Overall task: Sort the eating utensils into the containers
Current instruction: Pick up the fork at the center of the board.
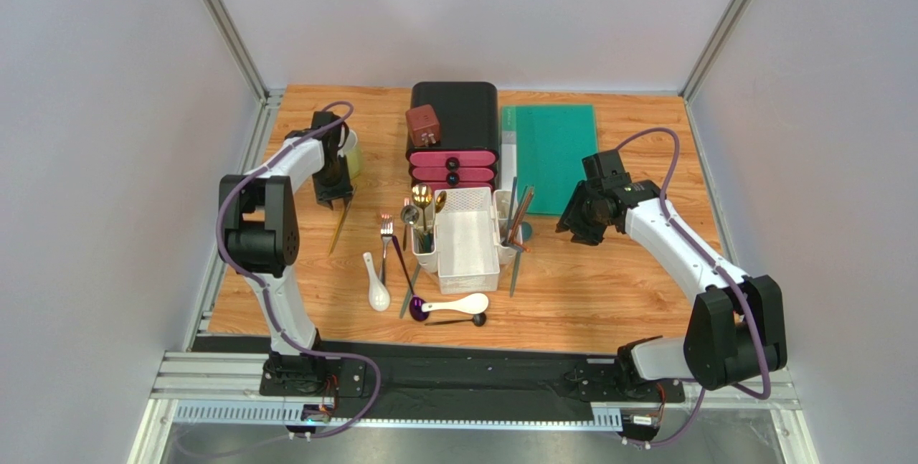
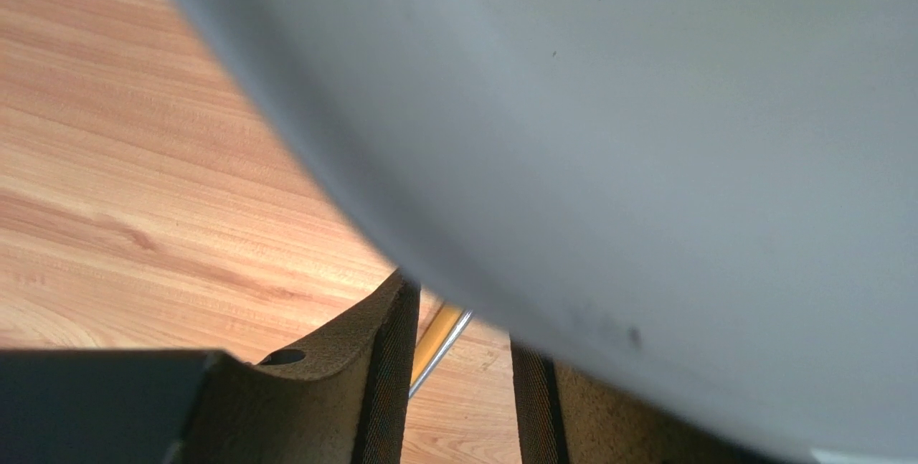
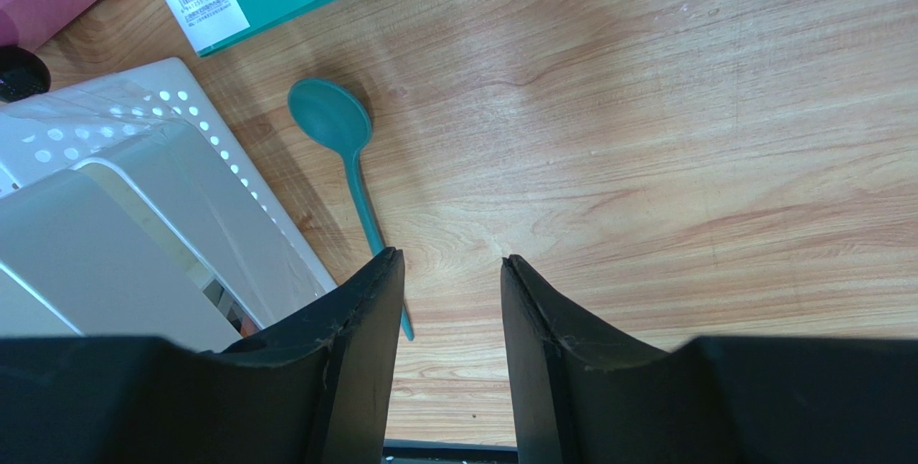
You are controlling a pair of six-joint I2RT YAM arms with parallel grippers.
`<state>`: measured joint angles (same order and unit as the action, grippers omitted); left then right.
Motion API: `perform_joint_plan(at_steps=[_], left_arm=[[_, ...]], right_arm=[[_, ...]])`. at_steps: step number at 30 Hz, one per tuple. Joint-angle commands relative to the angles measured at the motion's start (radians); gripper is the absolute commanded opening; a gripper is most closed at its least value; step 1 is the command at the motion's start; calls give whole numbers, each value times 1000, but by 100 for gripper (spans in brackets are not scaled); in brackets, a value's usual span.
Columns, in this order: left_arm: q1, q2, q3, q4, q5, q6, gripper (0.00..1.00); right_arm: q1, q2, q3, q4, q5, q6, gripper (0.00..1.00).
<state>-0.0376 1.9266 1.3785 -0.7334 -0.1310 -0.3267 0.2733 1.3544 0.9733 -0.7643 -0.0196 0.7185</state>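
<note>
The white caddy (image 1: 466,240) stands mid-table; its left side bin holds gold and silver spoons (image 1: 422,202), its right side bin holds chopsticks (image 1: 519,214). Two white soup spoons (image 1: 376,283) (image 1: 458,304), a fork (image 1: 386,232), a purple spoon (image 1: 416,304), a black spoon (image 1: 461,320) and dark chopsticks (image 1: 402,260) lie left of and in front of it. My left gripper (image 1: 334,197) (image 2: 466,348) is open beside the pale yellow mug (image 1: 350,152), over a thin yellow-and-silver utensil (image 1: 341,227) (image 2: 440,337). My right gripper (image 1: 569,225) (image 3: 453,260) is open and empty, right of a teal spoon (image 3: 347,157) (image 1: 525,233).
A black-and-pink drawer box (image 1: 454,136) stands behind the caddy with a dark red block (image 1: 423,125) on it. A teal board (image 1: 552,152) lies at the back right. The mug (image 2: 647,141) fills most of the left wrist view. The teal spoon (image 1: 515,270) lies right of the caddy.
</note>
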Motion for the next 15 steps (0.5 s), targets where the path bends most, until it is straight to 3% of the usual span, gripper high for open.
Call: perform_joint_plan(at_steps=[1, 15], left_arm=[[8, 31, 50, 8, 18, 6, 41], [8, 55, 54, -11, -1, 6, 38]], right_arm=[[-5, -12, 33, 8, 3, 7, 43], [-5, -5, 33, 13, 1, 15, 43]])
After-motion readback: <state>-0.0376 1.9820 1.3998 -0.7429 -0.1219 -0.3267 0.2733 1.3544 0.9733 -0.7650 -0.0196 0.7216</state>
